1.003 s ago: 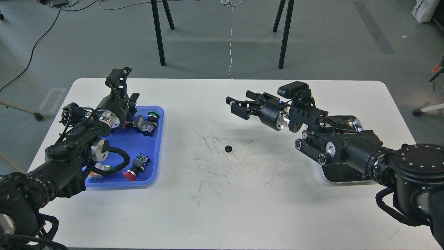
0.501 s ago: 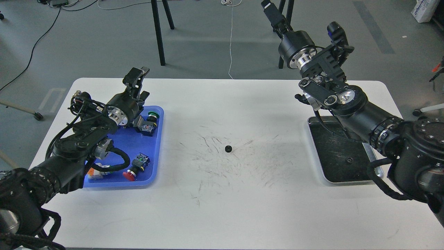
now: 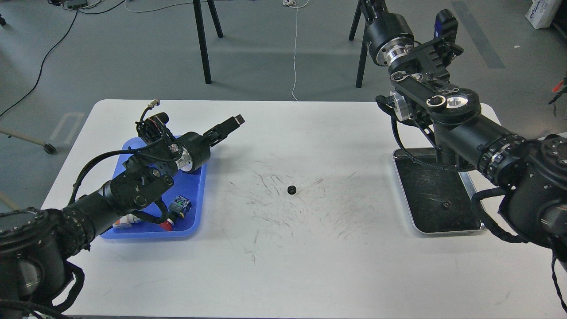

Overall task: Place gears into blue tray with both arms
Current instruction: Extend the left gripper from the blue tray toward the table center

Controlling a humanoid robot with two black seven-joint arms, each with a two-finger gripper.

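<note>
Gears: one tiny black toothed gear (image 3: 291, 190) lies alone on the bare middle of the tabletop (image 3: 310, 266), well apart from both trays; a second small dark gear (image 3: 446, 204) sits on the bottom of the steel tray.
Blue tray: shallow bright-blue plastic tray (image 3: 195, 208) with rounded corners and a raised rim, at the left of the tabletop; I see no gear in it.
Tray contents: a push-button switch (image 3: 179, 204) with a dark body and coloured wiring lies near the tray's front right; a red cap (image 3: 166, 226) peeks out beneath the arm.
Left fingers: the left gripper (image 3: 230, 123) reaches out over the tabletop just past the blue tray's far right corner; the fingers look pressed together into one narrow dark bar with a pale tip, nothing between them.
Right fingers: the right arm (image 3: 456, 124) rises steeply above the steel tray; its far end runs off the top edge, so I cannot tell how the fingers stand.
Steel tray: shiny metal rim (image 3: 443, 231), dark scratched bottom, rectangular, at the right.
Tabletop: white, smooth, rounded corners, with many dark scuff marks around the middle gear.
</note>
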